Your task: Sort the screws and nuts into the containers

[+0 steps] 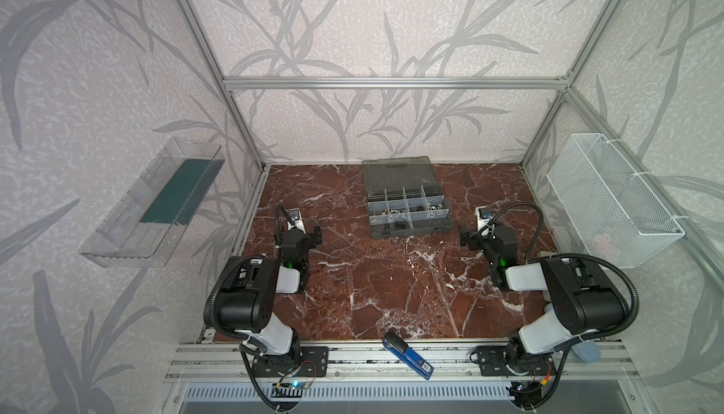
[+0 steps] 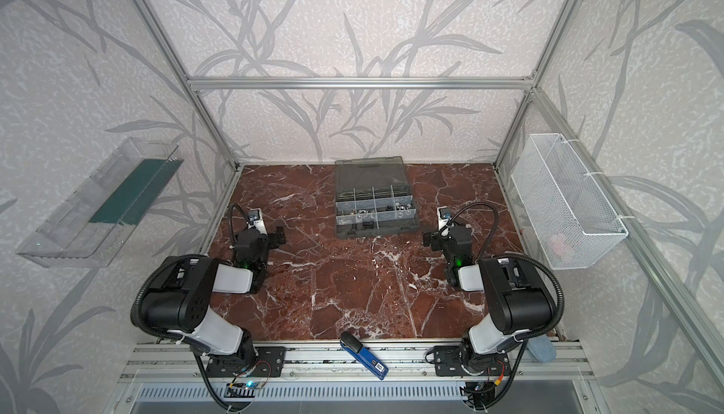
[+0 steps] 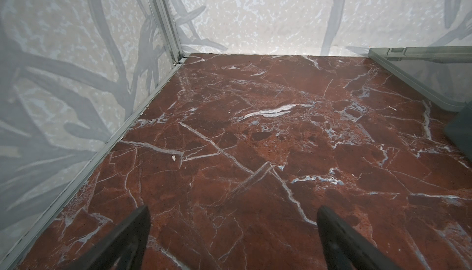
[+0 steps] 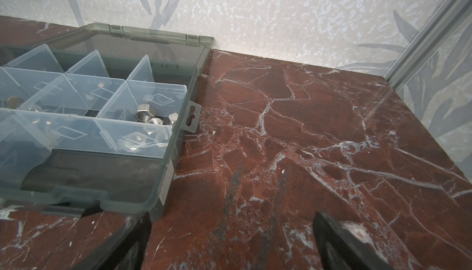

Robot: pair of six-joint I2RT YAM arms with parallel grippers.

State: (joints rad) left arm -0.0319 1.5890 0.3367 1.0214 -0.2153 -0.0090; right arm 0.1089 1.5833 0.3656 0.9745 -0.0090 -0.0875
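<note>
On the front rail lies a blue-handled tool [image 1: 409, 359], outside the work. Beyond it, over the bare marble tabletop [image 1: 372, 286], the left gripper [image 3: 232, 212] and the right gripper [image 4: 233, 217] hang with jaws spread wide and nothing between them. They sit one to each side of the organiser case [image 1: 411, 232], the right one just beside its corner. Farther back the case stands open, its lid swung toward the wall. Its containers [image 1: 405, 198] hold shiny nuts [image 4: 146, 118] in the end cell nearest the right gripper, with more in neighbouring cells. The screws are too small to pick out for certain. No loose piece shows on the marble, so I judge the sorting happens within the case. The next move calls for a narrow pinch down into one cell, clear of the dividers.
</note>
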